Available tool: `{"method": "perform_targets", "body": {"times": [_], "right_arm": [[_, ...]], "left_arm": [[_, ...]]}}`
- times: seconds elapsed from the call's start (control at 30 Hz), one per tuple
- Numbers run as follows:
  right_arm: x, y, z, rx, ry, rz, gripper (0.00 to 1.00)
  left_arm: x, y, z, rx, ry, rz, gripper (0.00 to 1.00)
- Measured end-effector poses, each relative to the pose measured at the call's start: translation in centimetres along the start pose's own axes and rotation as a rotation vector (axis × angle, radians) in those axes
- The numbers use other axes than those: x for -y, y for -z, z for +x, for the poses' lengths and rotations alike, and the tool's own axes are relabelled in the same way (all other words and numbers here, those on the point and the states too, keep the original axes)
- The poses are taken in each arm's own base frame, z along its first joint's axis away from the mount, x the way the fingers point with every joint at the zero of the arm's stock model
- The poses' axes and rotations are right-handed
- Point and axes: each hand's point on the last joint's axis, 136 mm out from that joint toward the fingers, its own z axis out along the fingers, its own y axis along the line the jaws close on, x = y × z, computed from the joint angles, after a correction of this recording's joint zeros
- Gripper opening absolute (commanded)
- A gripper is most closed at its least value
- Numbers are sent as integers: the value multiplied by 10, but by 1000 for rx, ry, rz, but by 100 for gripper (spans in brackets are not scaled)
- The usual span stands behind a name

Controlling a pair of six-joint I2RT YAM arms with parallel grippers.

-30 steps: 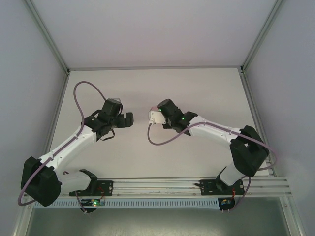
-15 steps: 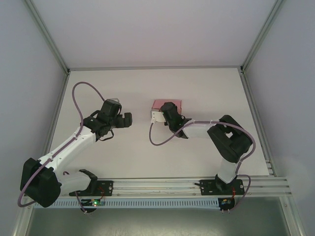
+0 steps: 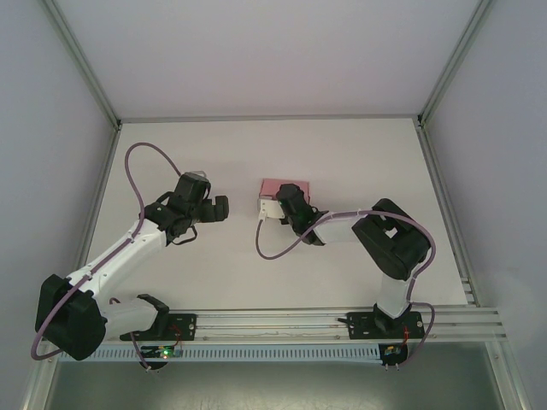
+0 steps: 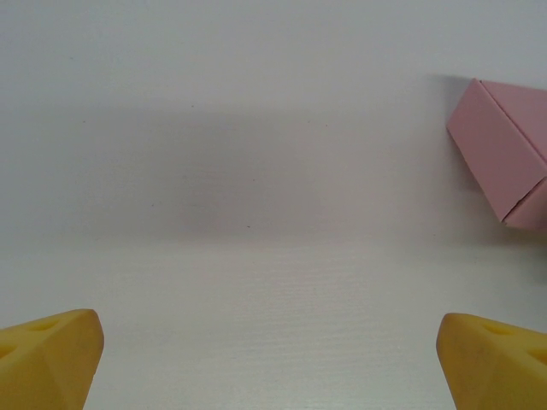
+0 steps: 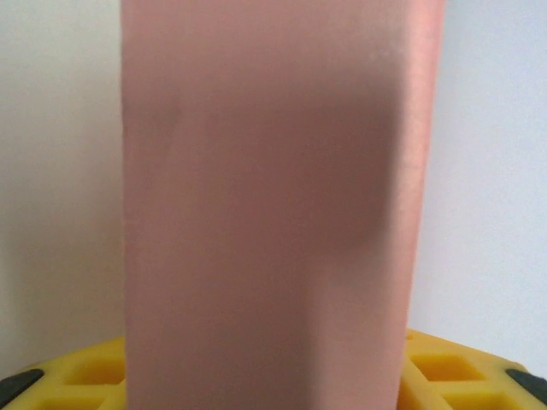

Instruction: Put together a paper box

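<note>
Trouble, as I judge it, would begin with the white table (image 3: pixel 359 154). It is smooth and bare around the work, so a sideways nudge from the right arm (image 3: pixel 393 243), which reaches in low over the middle, could send the paper box (image 3: pixel 286 185) skidding with nothing to stop it. The left arm (image 3: pixel 120 252) stands well apart on its own side and is in no place to brace the box. The box is thin pink card, so a hard squeeze could dent a wall or spring a flap.

The right gripper (image 5: pixel 269 376) straddles the box with a yellow finger on either side. I cannot tell whether the pads press the card or stand just off it. The left gripper (image 4: pixel 273 363) has its fingers spread wide over bare table, holding nothing.

The box lies flat near the middle of the table and looks folded shut into a block. From above, its long axis seems to run left to right across the table, though the right wrist covers part of it. In the left wrist view the box (image 4: pixel 500 158) sits at the right edge, one end turned toward that camera.
</note>
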Motion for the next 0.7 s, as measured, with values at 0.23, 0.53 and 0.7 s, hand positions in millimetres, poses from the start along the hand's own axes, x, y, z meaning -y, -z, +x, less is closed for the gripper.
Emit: {"method": "perform_targets", "body": {"times": [0.23,0.53,0.7], "right_arm": [[-12,16,2,4,-54,-48,98],[3,82,-32,138,-144,-100,98],[27,126,-38,250,-224,-96,98]], "left_arm": [[0,0,0,0,0,-1,100],[-3,-1,1,-4,4,-6,100],[-4,-1,1,-3,6,-7,100]]}}
